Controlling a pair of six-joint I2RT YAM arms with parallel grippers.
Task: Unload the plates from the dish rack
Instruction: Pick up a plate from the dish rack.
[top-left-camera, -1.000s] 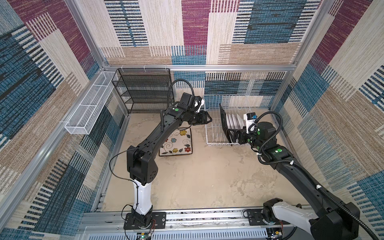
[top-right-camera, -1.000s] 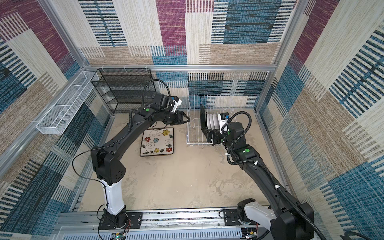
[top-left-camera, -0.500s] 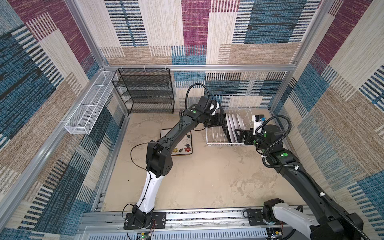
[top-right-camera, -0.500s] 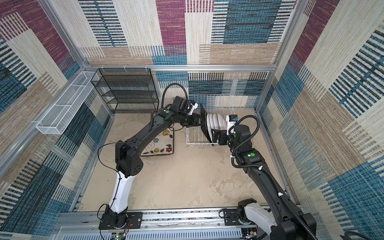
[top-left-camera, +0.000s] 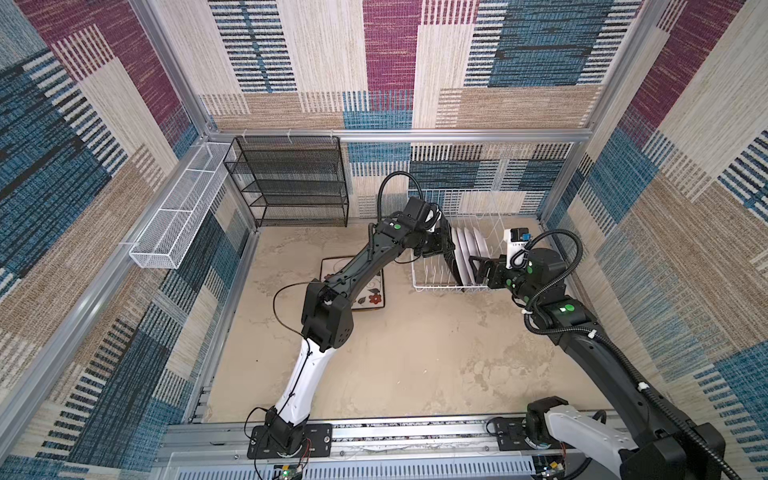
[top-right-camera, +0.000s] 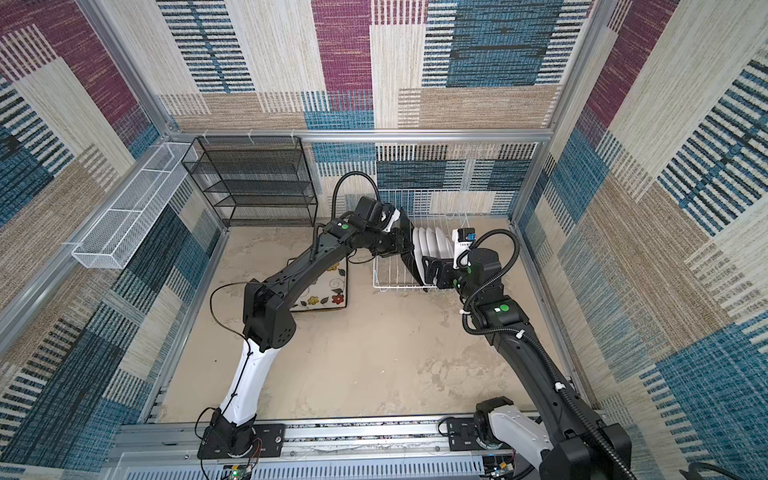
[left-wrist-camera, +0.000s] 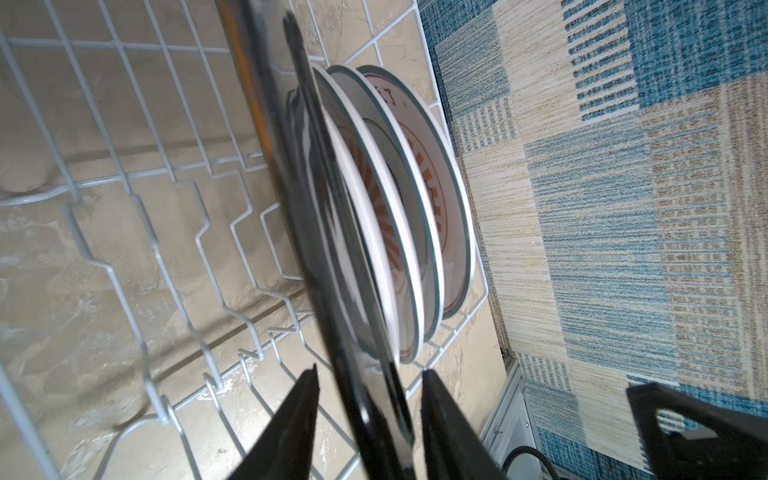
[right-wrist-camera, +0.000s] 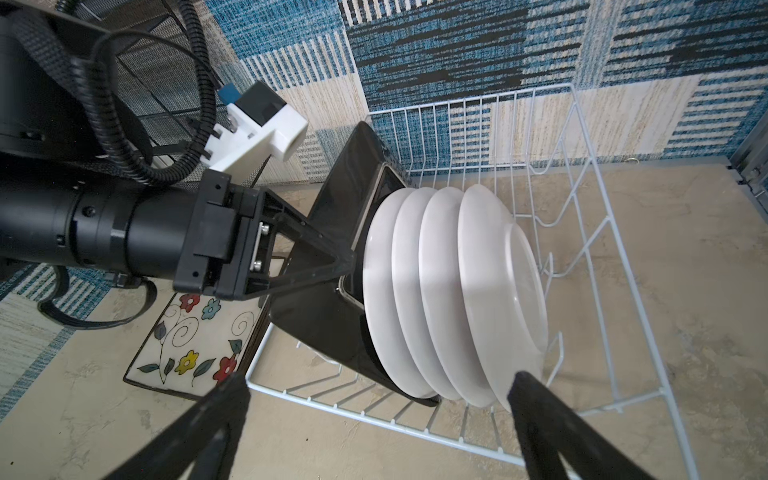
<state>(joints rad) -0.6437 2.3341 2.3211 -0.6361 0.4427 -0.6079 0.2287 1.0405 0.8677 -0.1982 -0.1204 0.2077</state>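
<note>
While both arms crowd the dish rack (top-left-camera: 436, 288) at 1 o'clock on the table (top-left-camera: 415, 365), I check the margins first. Its tall grid side backs onto the far wall at 12 o'clock. Its 3 o'clock side sits near the right wall, and my right arm reaches in from there. Toward 9 o'clock the rack's tines stand bare. Just beside that edge a flat square plate (top-left-camera: 372, 297) lies cream face up, with coloured flowers and swirls, under my left forearm. From there the sandy tabletop runs open down to 6 o'clock. A black mesh shelf (top-left-camera: 291, 183) stands at 11 o'clock, and a white mesh basket (top-left-camera: 183, 216) hangs along the left wall at 10.

In the rack, a black-backed square plate (right-wrist-camera: 332, 324) stands on edge at the 9 o'clock end of the row. Four round plates (right-wrist-camera: 457, 291) are packed close at its 3 o'clock side: white backs, orange sunburst centres, dark rims. My left gripper (left-wrist-camera: 370, 372) straddles the black-backed square plate's rim, jaws apart, with a sliver of floor showing beside one finger. Blur hides whether a pad touches. My right gripper (right-wrist-camera: 378, 378) hangs spread wide at the rack's 5 o'clock corner, holding nothing.
</note>
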